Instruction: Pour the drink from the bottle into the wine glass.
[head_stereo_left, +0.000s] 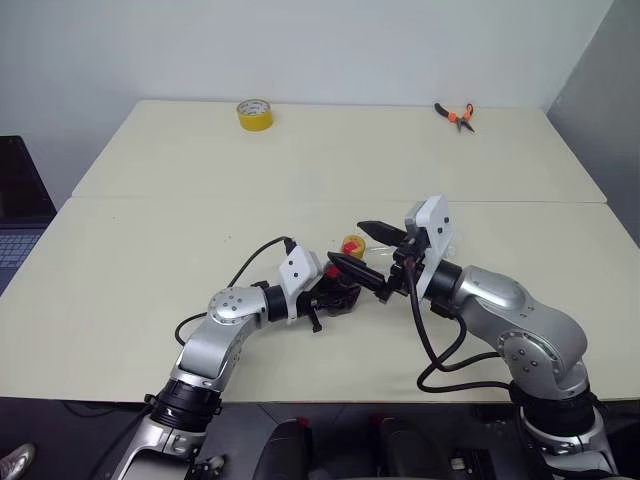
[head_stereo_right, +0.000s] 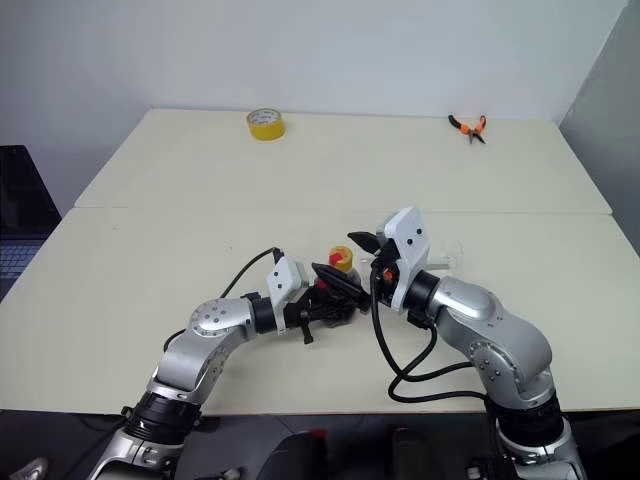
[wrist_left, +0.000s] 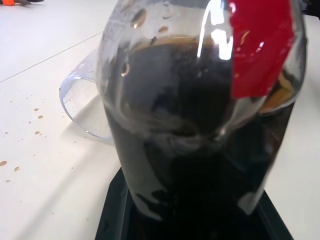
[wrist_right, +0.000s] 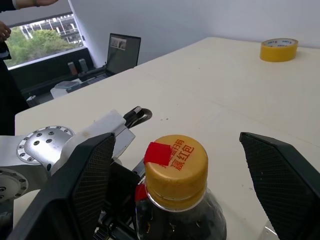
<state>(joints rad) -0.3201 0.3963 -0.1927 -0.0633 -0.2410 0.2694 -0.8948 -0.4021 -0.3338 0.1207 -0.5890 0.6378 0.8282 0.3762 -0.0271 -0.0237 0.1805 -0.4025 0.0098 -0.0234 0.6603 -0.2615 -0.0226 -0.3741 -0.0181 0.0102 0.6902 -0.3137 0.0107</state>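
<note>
— Pale cream table (head_stereo_left: 150, 260), white wall behind it. So where do the grippers stand?

— Near the front edge, almost meeting. The left gripper (head_stereo_left: 345, 285) is pressed tight around the body of the bottle (wrist_right: 177, 200), holding it upright just above the tabletop. The left wrist view looks straight into the clear plastic, with the drink (wrist_left: 195, 165) dark brown inside and the red neck label (wrist_left: 260, 45) up top.

— And the right gripper?

— The right gripper (wrist_right: 177, 185) has its two black fingers (wrist_right: 82, 185) spread wide, one on each side of the bottle's neck, with a clear gap to the yellow cap (wrist_right: 176, 162) on both sides. It touches nothing. The cap is still on, red print across its top.

— Where is the wine glass?

— The wine glass (wrist_left: 82, 100) is just to the right of the bottle; in the left wrist view a curved clear rim shows beside the bottle's body. Whether it stands or lies, that view does not settle. Small brown droplets (wrist_left: 35, 122) speckle the table near it.

— Anything farther out?

— A yellow tape roll (head_stereo_left: 254, 114) near the far edge to the left, orange-handled pliers (head_stereo_left: 458, 115) at the far right, well apart from the bottle. A laptop (wrist_right: 123, 52) sits beyond the table's left end.
</note>
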